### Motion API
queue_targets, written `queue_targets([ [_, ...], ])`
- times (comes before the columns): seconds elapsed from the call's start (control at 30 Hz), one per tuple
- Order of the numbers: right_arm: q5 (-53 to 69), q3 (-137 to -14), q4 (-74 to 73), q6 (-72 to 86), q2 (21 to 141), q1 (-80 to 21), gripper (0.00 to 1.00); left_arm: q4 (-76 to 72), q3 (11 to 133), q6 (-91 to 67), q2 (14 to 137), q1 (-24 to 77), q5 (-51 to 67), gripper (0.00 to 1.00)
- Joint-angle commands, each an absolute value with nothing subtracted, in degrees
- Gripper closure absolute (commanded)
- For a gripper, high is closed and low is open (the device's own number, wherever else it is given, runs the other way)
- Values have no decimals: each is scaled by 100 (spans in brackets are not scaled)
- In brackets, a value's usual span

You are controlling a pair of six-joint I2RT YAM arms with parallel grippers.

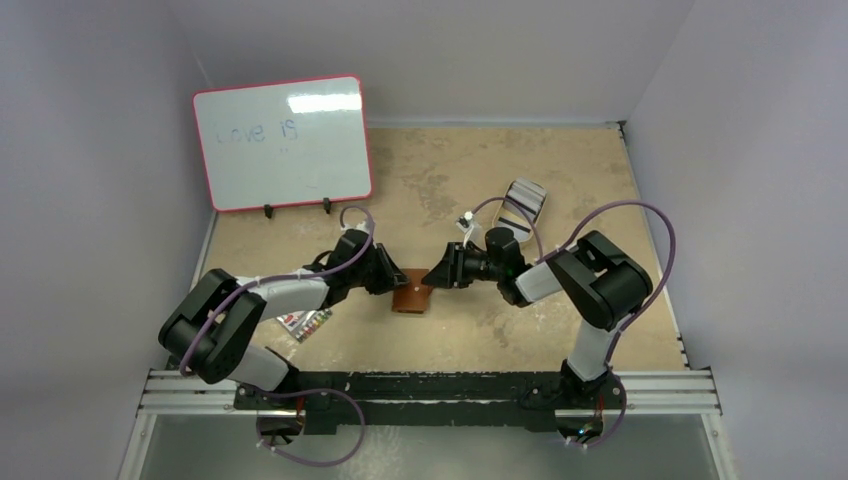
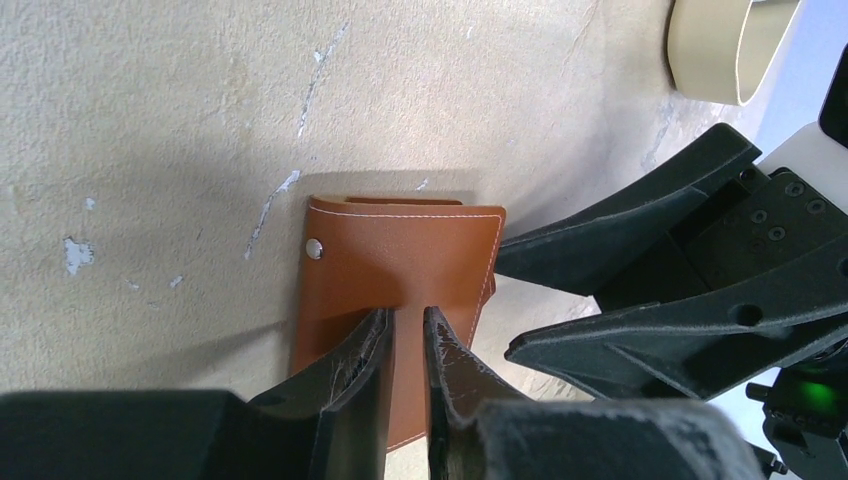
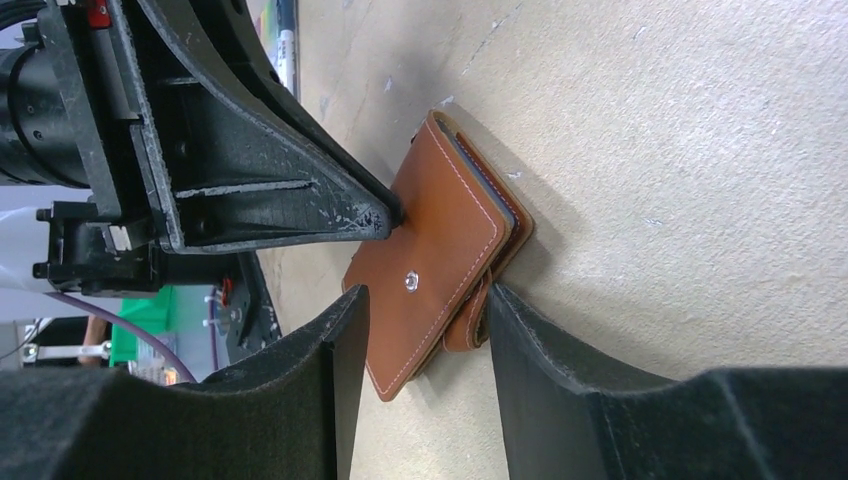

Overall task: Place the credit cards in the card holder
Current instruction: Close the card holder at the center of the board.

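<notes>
1. Left gripper [image 2: 405, 320]: nearest item in the left wrist view. The fingers [image 2: 350, 365] are drawn close, parted by only a slim gap. The tips rest on the top cover of the card holder [image 2: 400, 260], and brown leather shows through the gap. Nothing is clasped.

2. Right gripper [image 3: 425, 300]: nearest item in the right wrist view. The jaws are partly open and closing. The tips meet the card holder's edge opposite the left gripper, one tip against the strap tab and the other just beside the cover.

3. Card holder: brown leather, folded shut, lying flat at the middle of the table [image 1: 600, 180] between the two grippers. The metal snap [image 3: 411, 283] faces up, and pale stitching runs along the edges.

4. Left arm [image 1: 215, 325]: elbow raised and pushed outward. The forearm angles inward and down, with the wrist low over the table.

5. Right arm [image 1: 600, 280]: mirrors the left, with the elbow high and out to the side. The forearm reaches in towards the centre, so the two grippers face each other.

6. Credit cards [image 1: 520, 207]: pale with dark stripes, lying in a tan tin [image 2: 715, 60] beyond the right gripper, well apart from the card holder.

7. Whiteboard [image 1: 282, 142]: red-framed, propped at the far left, with faint writing.

8. Small multicoloured item [image 1: 305, 322]: under the left forearm, too small to identify.
</notes>
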State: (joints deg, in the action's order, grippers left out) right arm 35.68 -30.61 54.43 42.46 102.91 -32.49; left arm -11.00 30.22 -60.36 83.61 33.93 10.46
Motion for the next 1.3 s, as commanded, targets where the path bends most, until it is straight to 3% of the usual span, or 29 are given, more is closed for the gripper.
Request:
queue_targets([
  [0.0,3997,-3162,5867,4185,10375,-3266,51,-959,3190,-5847,8420,3441,776,84],
  [0.23,4182,-3187,5862,4083,10564,-3263,58,-686,3224,-5722,8412,3445,563,85],
  [0.43,4318,-3104,5950,3986,10528,-3252,74,-468,3242,-5662,8350,3445,388,85],
  [0.6,4594,-2940,6082,3804,10468,-3244,79,-303,3252,-5599,8332,3445,185,85],
  [0.93,5353,-2676,6260,3393,10454,-3244,82,-252,3223,-5607,8405,3445,15,85],
  [1.27,5147,-2649,5810,3284,10093,-3251,70,-241,3239,-5607,8534,3445,-63,85],
])
